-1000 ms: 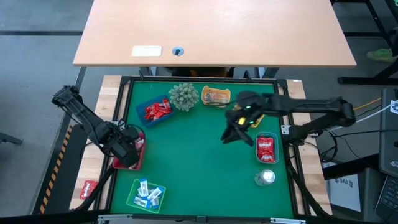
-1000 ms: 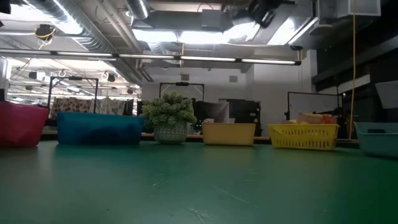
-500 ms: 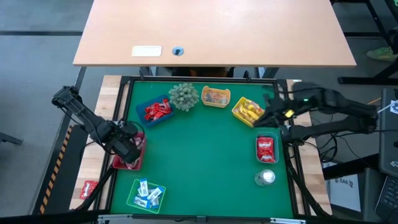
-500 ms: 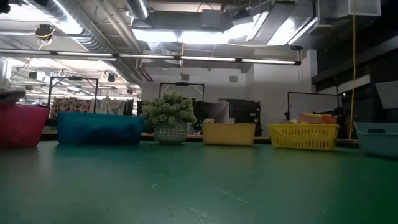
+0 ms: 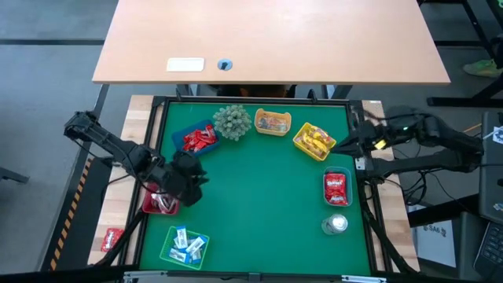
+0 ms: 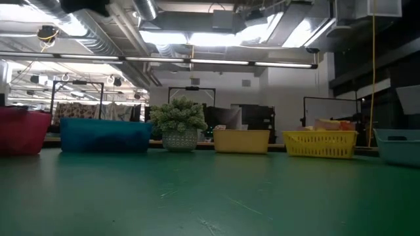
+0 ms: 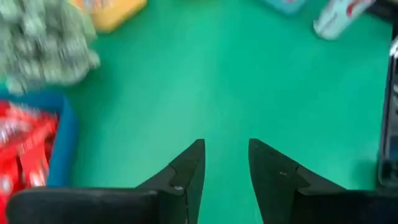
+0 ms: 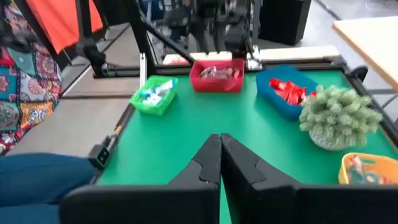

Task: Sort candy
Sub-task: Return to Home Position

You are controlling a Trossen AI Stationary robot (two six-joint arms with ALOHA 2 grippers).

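Note:
The candy lies sorted in trays on the green mat (image 5: 259, 196). Red packets fill a blue tray (image 5: 198, 139) and a light blue tray (image 5: 336, 189). Blue-white ones lie in a green tray (image 5: 185, 245), and mixed ones in an orange tray (image 5: 273, 122) and a yellow basket (image 5: 314, 141). A red tray (image 5: 159, 204) at the left edge holds silvery ones. My left gripper (image 5: 191, 179) (image 7: 225, 155) hangs open over bare mat just right of the red tray. My right gripper (image 5: 346, 146) (image 8: 220, 142) is shut and empty at the table's right edge, beside the yellow basket.
A spiky plant ball (image 5: 233, 122) stands at the far side between the blue and orange trays. A silvery can stands near the right front corner. One red packet (image 5: 112, 238) lies off the mat at the left. The mat's middle is bare.
My left gripper has swung from above the red tray toward the table's right, out over the mat, and tipped up. My right gripper has drawn back from over the mat near the yellow basket to the table's right edge and risen.

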